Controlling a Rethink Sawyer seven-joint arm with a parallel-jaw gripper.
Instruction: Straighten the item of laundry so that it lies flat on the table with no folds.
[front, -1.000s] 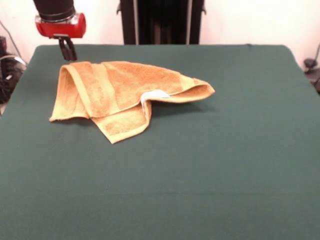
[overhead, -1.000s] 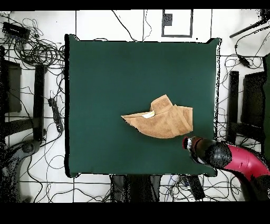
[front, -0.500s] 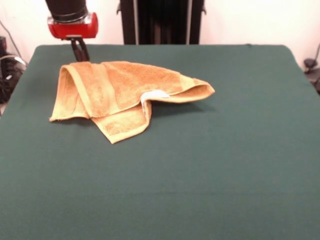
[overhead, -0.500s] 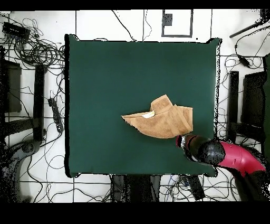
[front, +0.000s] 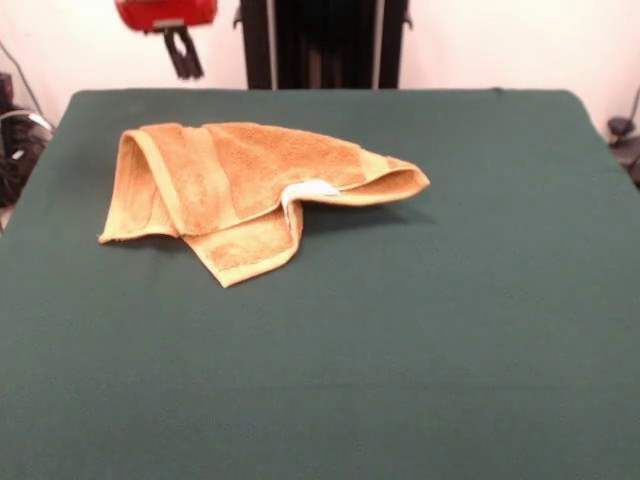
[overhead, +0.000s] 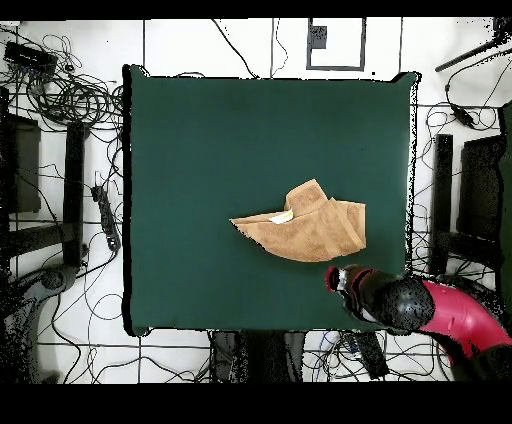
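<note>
My gripper (front: 185, 62) hangs above the crumpled mustard hand towel (front: 245, 190) on the green table (front: 450, 300); its jaws are closed.

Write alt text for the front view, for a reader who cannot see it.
A mustard-yellow towel lies crumpled and folded over itself on the left half of a dark green table, a small white tag showing at a fold. The red arm's gripper hangs above the table's far left edge, clear of the towel.

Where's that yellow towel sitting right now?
In the front view, the towel lies crumpled on the left half of the green table, toward its far edge. The gripper hangs above and behind it, not touching.
</note>
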